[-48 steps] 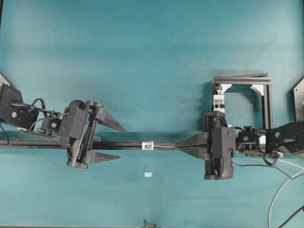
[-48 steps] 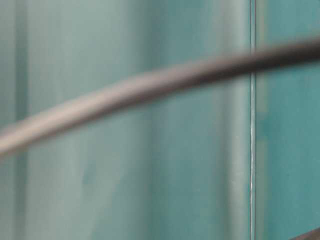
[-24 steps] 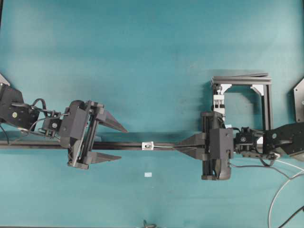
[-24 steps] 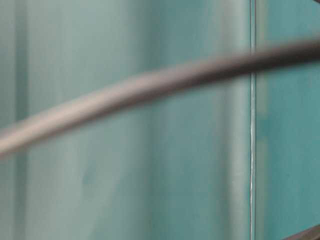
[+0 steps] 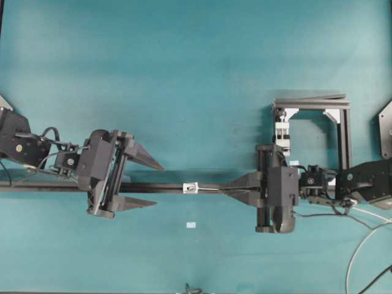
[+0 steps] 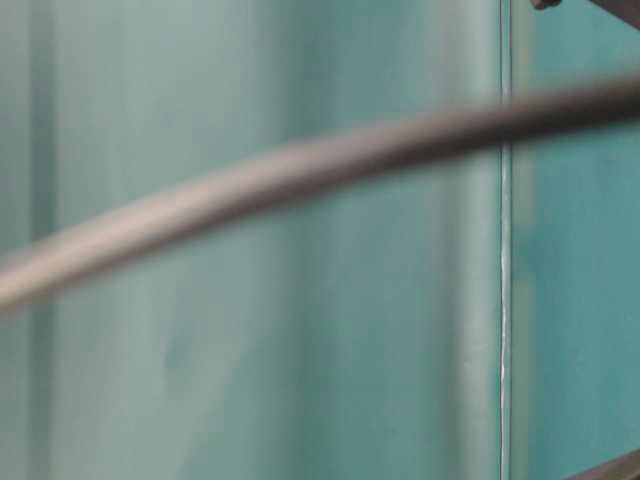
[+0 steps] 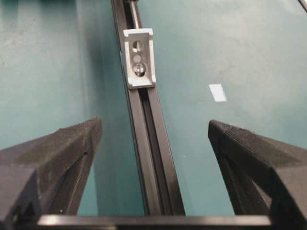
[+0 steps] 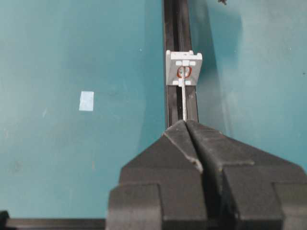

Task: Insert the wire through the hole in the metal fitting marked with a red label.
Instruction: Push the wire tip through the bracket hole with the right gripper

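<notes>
Wire tip at the red-ringed hole of the fitting on the rail.

The wire (image 8: pixel 183 98) runs straight from my clenched right fingers (image 8: pixel 186 125) to the hole (image 8: pixel 183 72) in the metal fitting (image 8: pixel 183 67), which sits on the dark rail (image 5: pixel 159 185) across the teal desk (image 5: pixel 196 73). My left fingers (image 7: pixel 62 148) are spread wide, one either side of the rail, grasping nothing, facing the fitting's other face. A small white tag (image 5: pixel 190 225) lies near the fitting; a black frame (image 5: pixel 318 122) stands beyond my right arm.
</notes>
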